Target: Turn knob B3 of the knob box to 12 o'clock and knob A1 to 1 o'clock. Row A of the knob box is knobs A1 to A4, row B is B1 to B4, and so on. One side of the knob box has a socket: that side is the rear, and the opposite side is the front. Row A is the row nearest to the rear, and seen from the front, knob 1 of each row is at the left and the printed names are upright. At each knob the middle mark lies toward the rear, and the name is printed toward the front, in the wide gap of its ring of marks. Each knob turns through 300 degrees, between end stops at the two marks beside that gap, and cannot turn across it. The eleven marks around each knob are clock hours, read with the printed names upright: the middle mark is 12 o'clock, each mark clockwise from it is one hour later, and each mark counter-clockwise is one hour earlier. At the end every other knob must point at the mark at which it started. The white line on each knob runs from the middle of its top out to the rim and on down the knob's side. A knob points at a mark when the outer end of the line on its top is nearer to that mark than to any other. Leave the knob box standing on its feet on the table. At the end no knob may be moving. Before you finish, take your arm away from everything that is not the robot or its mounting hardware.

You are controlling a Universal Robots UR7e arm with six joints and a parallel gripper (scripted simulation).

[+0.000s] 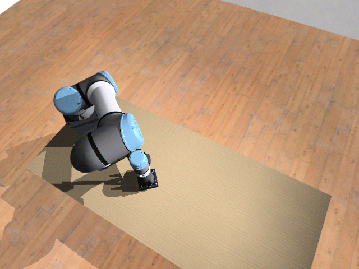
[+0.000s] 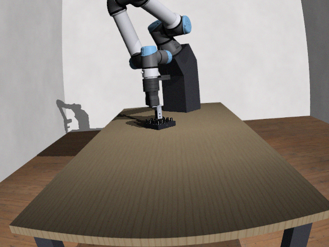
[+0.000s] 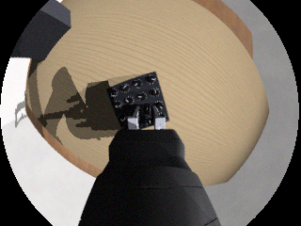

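The knob box (image 2: 160, 123) is a small black square box with rows of black knobs. It stands on the table near the robot's base. It also shows in the overhead view (image 1: 148, 181) and in the wrist view (image 3: 139, 100). My gripper (image 2: 158, 117) points straight down over the box, with its fingertips down among the knobs. In the wrist view the two light fingers stand partly open on either side of a knob at the box's near edge. I cannot tell which knob it is. The printed names and white lines are too small to read.
The robot's dark pedestal (image 2: 182, 80) stands at the table's end, just behind the box. The arm's elbow (image 1: 107, 142) hangs over the table beside the box and casts a shadow on it.
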